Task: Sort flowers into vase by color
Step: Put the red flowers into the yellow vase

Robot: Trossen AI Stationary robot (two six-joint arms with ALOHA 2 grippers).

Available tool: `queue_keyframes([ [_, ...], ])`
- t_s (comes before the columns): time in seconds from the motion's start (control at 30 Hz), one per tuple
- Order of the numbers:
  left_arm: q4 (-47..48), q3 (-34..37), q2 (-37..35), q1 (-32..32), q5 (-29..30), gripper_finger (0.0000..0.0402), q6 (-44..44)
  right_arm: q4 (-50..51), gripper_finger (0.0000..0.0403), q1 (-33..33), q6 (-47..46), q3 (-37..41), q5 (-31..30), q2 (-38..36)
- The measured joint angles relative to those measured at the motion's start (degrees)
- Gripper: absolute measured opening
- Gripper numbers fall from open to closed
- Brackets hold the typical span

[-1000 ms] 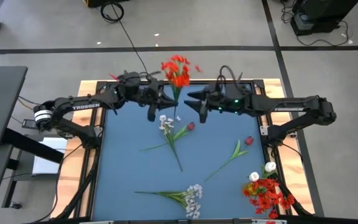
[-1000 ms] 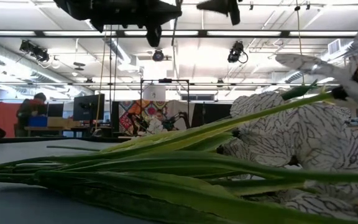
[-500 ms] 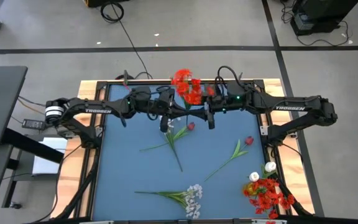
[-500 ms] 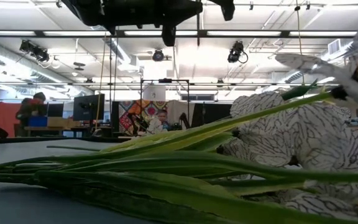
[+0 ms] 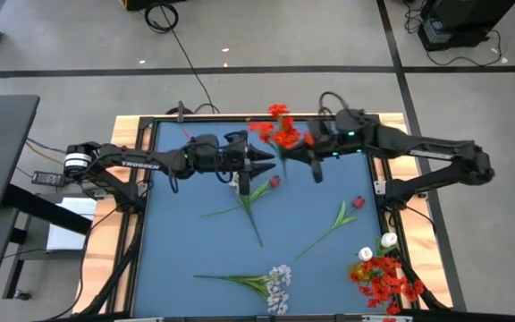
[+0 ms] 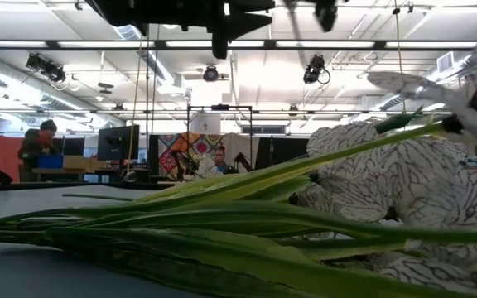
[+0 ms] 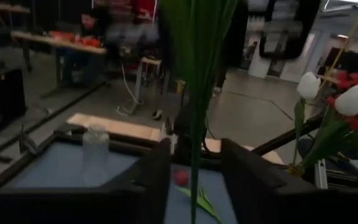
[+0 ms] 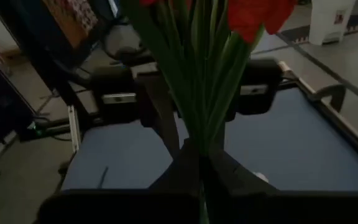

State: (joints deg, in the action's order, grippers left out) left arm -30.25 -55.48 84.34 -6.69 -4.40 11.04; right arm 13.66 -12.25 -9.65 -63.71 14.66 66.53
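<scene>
A bunch of bright red flowers [image 5: 281,134] on green stems is held up over the far middle of the blue table [image 5: 186,250]. My right gripper [image 5: 295,156] reaches in from the right and is shut on its stems. My left gripper [image 5: 265,162] comes level from the left and is open. In the left wrist view its fingers [image 7: 160,171] stand on either side of the green stem [image 7: 195,124] with a gap on both sides. The other flowers outside the vase lie flat on the table. My right gripper pinches the bunch's green stems [image 8: 201,140] between its two fingers, a little below the red blooms [image 8: 253,15]. The fingers come nearly level from the table's right side and lie across the stems. The bunch stands upright, blooms above the fingers, clear of the table.
A white-blossom stem with a dark red bud [image 5: 256,190] lies under the grippers. A red bud stem [image 5: 345,215] lies to the right and a white spray [image 5: 274,283] near the front. A vase of red and white flowers [image 5: 384,273] stands front right. A clear jar [image 7: 96,146] shows on the table.
My left gripper carried the red bunch toward the table's right edge, to my right gripper. My right gripper turned in and shut on the stems. My left gripper then opened and let go, its fingers staying around the stem. The bunch stays upright and clear of the table.
</scene>
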Motion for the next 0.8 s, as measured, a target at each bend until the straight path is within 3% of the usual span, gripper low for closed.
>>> queue_keyframes([
  [0.13,1.46,0.0,0.03,0.21,0.01,0.0208,4.03,8.65,0.0008,0.0,0.96,-0.06,0.3,-6.97],
  [0.23,3.39,0.02,0.03,0.17,0.6,0.0228,8.3,15.01,0.0008,0.11,0.81,-0.06,2.04,-13.21],
  [0.57,6.26,0.02,0.03,0.12,3.31,0.0226,8.79,30.85,0.0008,5.76,-3.63,-0.06,6.51,-28.42],
  [0.8,10.2,0.02,0.03,0.19,5.29,0.0226,9.15,26.67,0.0007,15.83,-11.69,8.97,9.75,-38.52],
])
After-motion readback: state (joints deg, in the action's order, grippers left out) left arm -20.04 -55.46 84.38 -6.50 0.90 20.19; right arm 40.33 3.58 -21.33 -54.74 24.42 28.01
